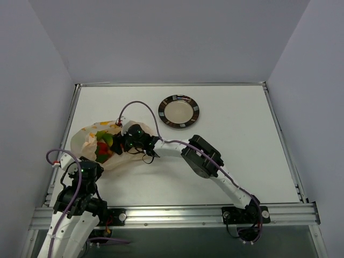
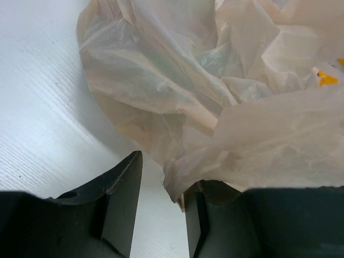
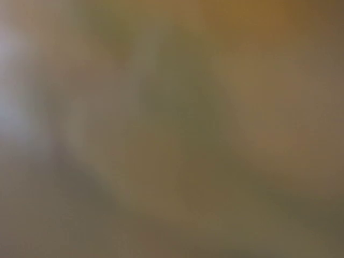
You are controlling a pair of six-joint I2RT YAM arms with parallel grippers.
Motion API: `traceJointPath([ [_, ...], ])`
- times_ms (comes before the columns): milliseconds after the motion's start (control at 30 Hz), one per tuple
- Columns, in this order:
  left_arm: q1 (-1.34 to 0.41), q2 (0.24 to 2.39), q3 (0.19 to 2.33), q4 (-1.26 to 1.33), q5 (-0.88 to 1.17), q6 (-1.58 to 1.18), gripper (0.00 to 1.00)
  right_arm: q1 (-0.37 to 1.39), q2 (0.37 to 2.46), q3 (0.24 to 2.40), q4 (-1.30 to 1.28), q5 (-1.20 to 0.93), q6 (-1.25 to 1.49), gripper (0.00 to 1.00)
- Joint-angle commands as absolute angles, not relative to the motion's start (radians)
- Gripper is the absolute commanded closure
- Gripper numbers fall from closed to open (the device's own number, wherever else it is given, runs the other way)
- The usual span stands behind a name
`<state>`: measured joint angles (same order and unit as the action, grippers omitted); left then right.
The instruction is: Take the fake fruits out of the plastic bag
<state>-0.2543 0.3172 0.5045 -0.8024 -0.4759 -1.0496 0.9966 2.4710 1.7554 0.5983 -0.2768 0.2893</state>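
The left pincer (image 2: 161,185) is held parted at the plastic bag's (image 2: 226,107) seven-o'clock edge; the right pincer's (image 1: 122,143) grip, at three o'clock, cannot be told.

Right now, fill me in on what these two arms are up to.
The right gripper is in the mouth of the plastic bag, beside the fake fruits; its wrist view is too blurred to show a grip. The left gripper sits at the bag's near edge, jaws parted, a fold draped over one finger. No fruit is on the plate yet.
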Motion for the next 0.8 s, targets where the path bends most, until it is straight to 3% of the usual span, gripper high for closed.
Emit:
traceJointPath([
  [0, -0.255, 0.333, 0.551, -0.816, -0.494, -1.040, 0.66, 1.005, 2.315, 1.704, 0.707, -0.273, 0.305, 0.73],
  [133, -0.255, 0.344, 0.572, -0.779, -0.462, -1.014, 0.45, 1.012, 2.214, 1.628, 0.747, -0.285, 0.336, 0.76],
  [167, -0.255, 0.350, 0.600, -0.775, -0.454, -0.999, 0.33, 1.014, 2.197, 1.596, 0.758, -0.285, 0.342, 0.76],
  [300, -0.255, 0.383, 0.701, -0.788, -0.414, -0.922, 0.17, 1.025, 2.143, 1.557, 0.772, -0.282, 0.367, 0.79],
  [533, -0.255, 0.377, 0.948, -0.906, -0.275, -0.764, 0.10, 1.025, 2.105, 1.520, 0.765, -0.284, 0.420, 0.82],
  [767, -0.255, 0.376, 1.132, -1.109, -0.505, -0.672, 0.10, 1.037, 2.048, 1.415, 0.768, -0.230, 0.509, 0.83],
])
